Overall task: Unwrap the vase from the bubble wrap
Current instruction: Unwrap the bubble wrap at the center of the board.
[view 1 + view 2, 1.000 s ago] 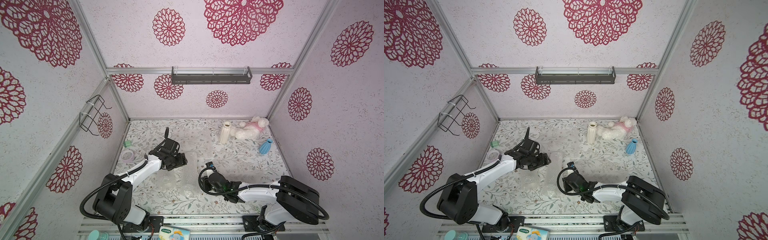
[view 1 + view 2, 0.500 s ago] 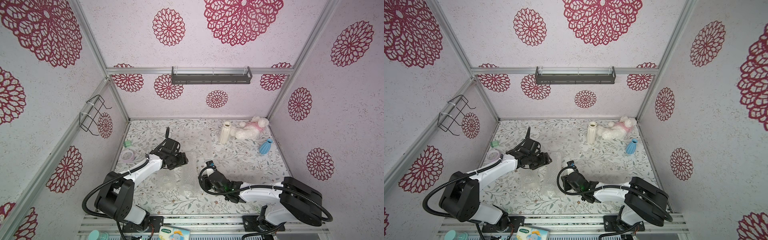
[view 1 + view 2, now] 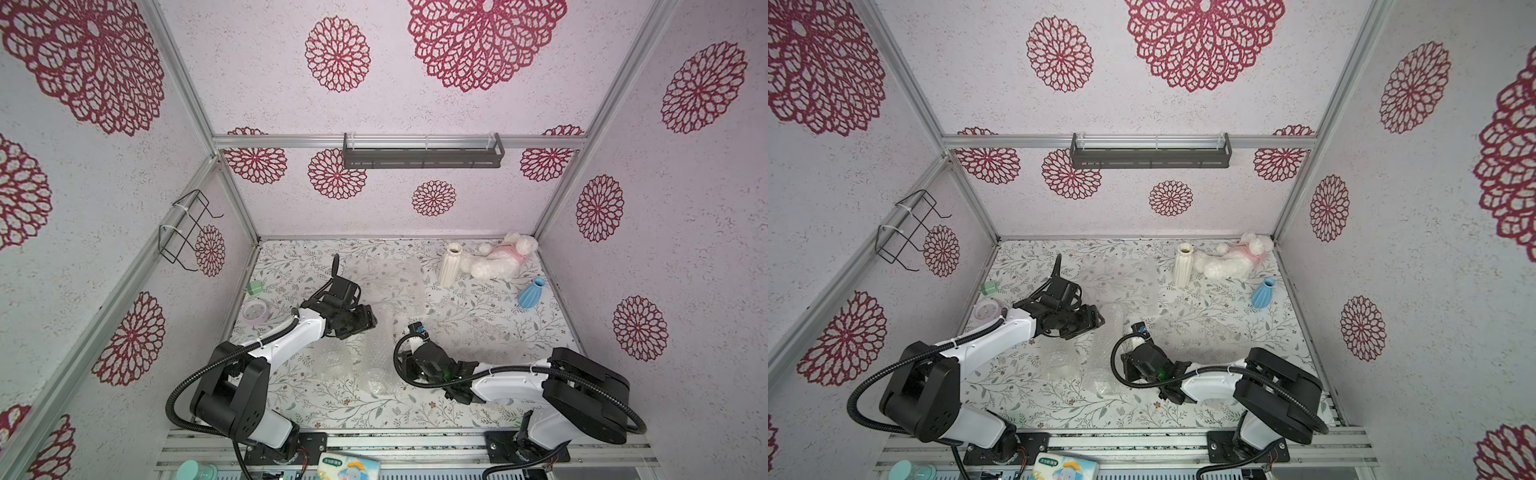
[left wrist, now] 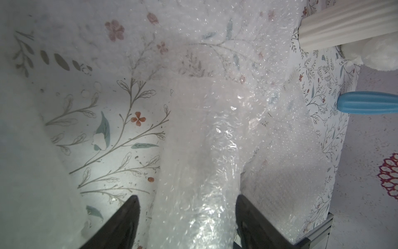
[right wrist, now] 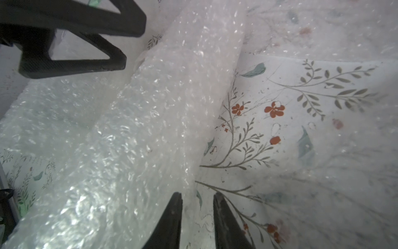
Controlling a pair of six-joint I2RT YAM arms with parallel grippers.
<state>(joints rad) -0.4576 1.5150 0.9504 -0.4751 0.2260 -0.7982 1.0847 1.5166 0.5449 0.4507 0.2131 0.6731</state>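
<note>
Pale, textured walls (image 3: 415, 104) carry red floral medallions (image 3: 337, 54), with aluminium rails (image 3: 282, 141) along their joins. A dark shelf (image 3: 422, 156) hangs on the back wall and a black wire rack (image 3: 187, 228) on the left one. The floor (image 3: 519, 332) has a leafy floral print. The light is soft and even.

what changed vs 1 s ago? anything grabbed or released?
Little. Elbow of the right arm drew in slightly; right gripper hardly moved, jaws narrowly apart at the edge of the bubble wrap. The left gripper nudged toward it, jaws open astride the roll. Nothing taken or let go. Unmoved: white vase, blue vase, plush toy.
</note>
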